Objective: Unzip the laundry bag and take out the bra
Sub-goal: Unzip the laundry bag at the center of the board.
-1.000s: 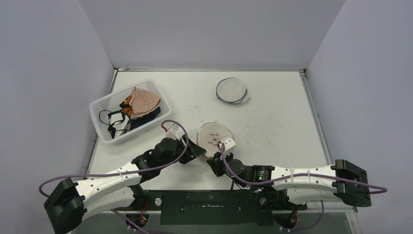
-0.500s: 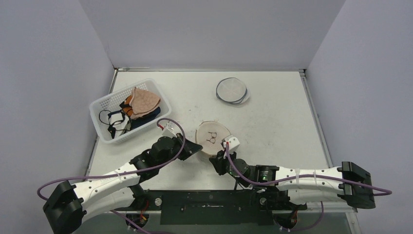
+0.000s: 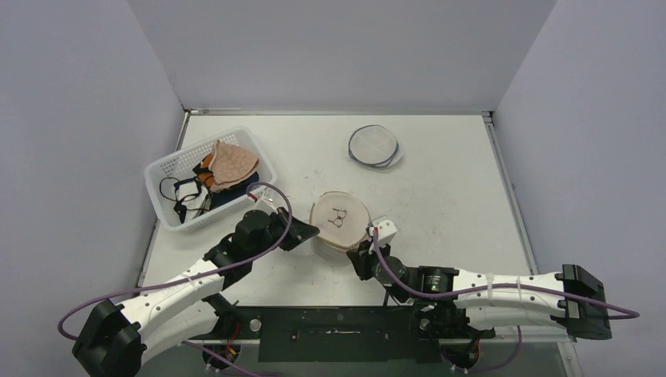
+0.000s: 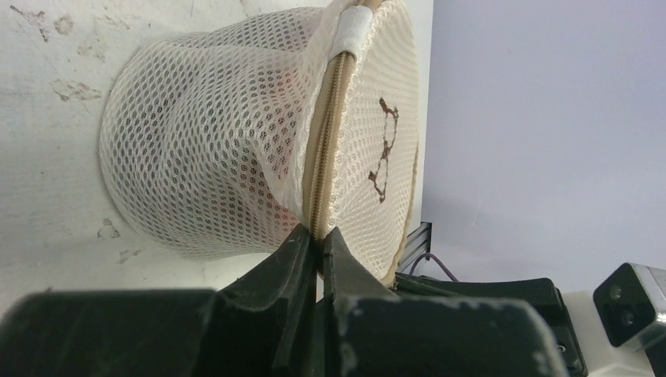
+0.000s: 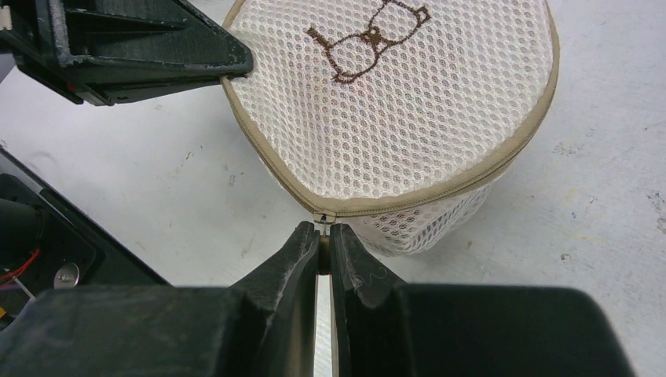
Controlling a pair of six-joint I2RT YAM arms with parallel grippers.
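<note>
So basically nothing is actually unzipped yet, this is the "get a grip" stage. The laundry bag (image 3: 340, 220) sits on the table (image 3: 440, 181) in the middle near the front, right between the two arms, and the zipper (image 4: 326, 133) looks closed along every bit I can see. The left claw (image 4: 317, 236) is clamped shut on the bag's edge right at the zipper seam, and the right claw (image 5: 323, 232) is pinched closed on the little zipper pull (image 5: 323, 217) at the near side. The bra must be inside; there's a faint pinkish tint through the mesh in the left wrist view, but I can't make out more than that. What's left, I'd say: run the pull around the rim while the left side holds the bag, then fish the bra out. Compared to a second ago, the left claw was open and has now snapped shut on the seam, and the bag has shifted a bit left and away from the bases with the left arm following it. The right claw was already closed.
</note>
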